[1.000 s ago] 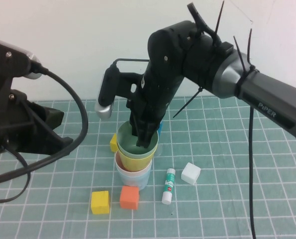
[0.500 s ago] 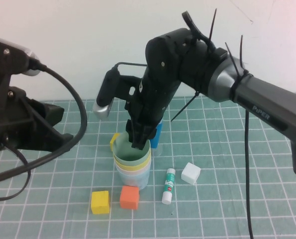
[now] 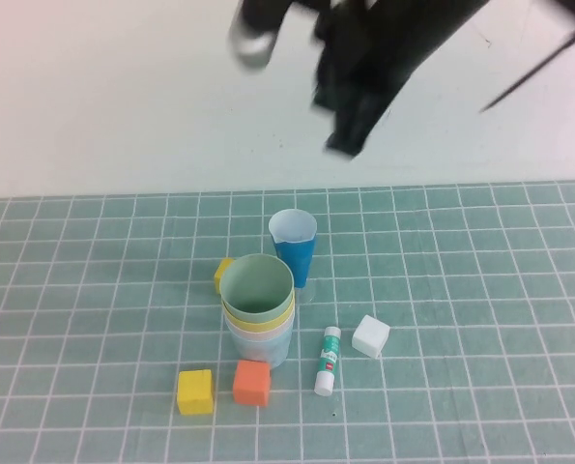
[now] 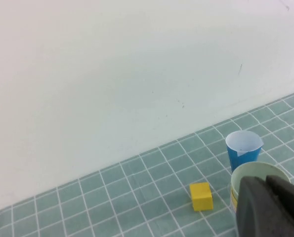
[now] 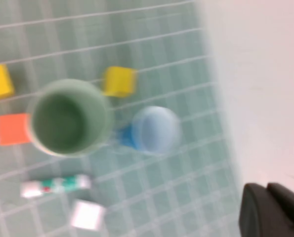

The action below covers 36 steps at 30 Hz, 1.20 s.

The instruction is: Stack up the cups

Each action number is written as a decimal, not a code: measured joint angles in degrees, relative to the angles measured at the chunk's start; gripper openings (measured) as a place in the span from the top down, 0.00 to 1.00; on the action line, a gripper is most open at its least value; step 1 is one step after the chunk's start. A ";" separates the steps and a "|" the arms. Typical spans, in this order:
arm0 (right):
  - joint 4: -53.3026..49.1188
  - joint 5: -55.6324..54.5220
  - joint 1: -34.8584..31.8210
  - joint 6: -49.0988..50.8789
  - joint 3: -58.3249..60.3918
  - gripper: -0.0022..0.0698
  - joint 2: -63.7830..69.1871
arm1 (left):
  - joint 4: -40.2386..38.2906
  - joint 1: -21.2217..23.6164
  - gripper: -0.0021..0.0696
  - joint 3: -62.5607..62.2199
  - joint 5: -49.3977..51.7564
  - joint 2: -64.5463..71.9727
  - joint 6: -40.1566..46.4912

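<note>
Cups are nested in one stack [image 3: 257,314] on the table [image 3: 480,290], green cup [image 3: 257,288] on top, rim up; a yellow rim [image 3: 258,325] shows under it, and pale cups below that whose colours I can't sort out. All places given from that stack.

Blue cup [image 3: 295,247], narrower, white inside, stands upright just behind and a bit right of the stack, close to it. Small yellow block [image 3: 223,275] sits against the stack's back left. Orange block [image 3: 251,383] just in front of it, second yellow block [image 3: 195,391] in front-left. Glue stick [image 3: 327,361] lies to the front right, white block [image 3: 370,335] further right.

Right gripper [image 3: 350,121] is high above and behind the stack, blurred, nothing in it; its fingers are together. Left gripper [image 4: 268,207] shows only in left wrist view as a dark shape beside the stack, holding nothing visible; its fingers are together.
</note>
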 joint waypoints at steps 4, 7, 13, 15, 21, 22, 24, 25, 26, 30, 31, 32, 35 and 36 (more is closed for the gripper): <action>-4.54 1.35 0.00 1.90 0.64 0.97 -6.71 | 0.21 0.00 0.97 7.80 -2.32 -10.64 -0.53; -7.20 1.45 0.00 3.38 4.54 0.97 -12.45 | 0.68 0.00 0.97 13.79 -4.97 -18.30 -2.68; -13.18 -0.59 0.00 8.39 20.04 0.97 -27.04 | 5.14 0.00 0.97 21.75 -6.14 -30.85 -4.20; -14.15 -2.59 0.00 10.34 27.74 0.97 -32.39 | 5.38 0.00 0.97 23.47 -4.81 -32.18 -4.91; -18.83 -12.63 0.00 20.82 54.44 0.97 -51.42 | 4.32 0.00 0.97 25.09 1.08 -32.43 -7.01; -19.76 -14.33 0.00 22.95 59.22 0.97 -54.43 | 4.32 0.00 0.97 25.09 1.33 -32.43 -7.25; -21.31 -16.84 0.00 26.72 67.04 0.97 -59.30 | 4.23 0.00 0.97 25.09 1.47 -32.43 -7.45; -21.87 -17.86 0.00 28.52 70.82 0.97 -61.75 | 4.23 0.00 0.97 25.09 1.46 -32.43 -7.50; -21.98 -18.78 0.00 29.81 74.17 0.97 -63.58 | 4.23 0.00 0.97 25.09 1.46 -32.43 -7.60; -21.98 -22.87 0.00 34.45 83.84 0.97 -71.28 | 4.23 0.00 0.97 25.09 1.46 -32.43 -7.60; -21.98 -24.14 0.00 35.08 85.97 0.97 -73.05 | 4.23 0.00 0.97 25.09 1.46 -32.43 -7.60; -21.98 -25.12 0.00 35.50 87.72 0.97 -74.40 | 4.23 0.00 0.97 25.09 1.46 -32.43 -7.60; -21.78 -28.07 0.00 37.12 94.39 0.97 -78.64 | 4.23 0.00 0.97 25.49 1.46 -32.43 -7.60; -21.61 -28.73 0.00 38.10 96.50 0.97 -79.98 | 4.23 0.00 0.97 26.09 1.46 -32.43 -7.60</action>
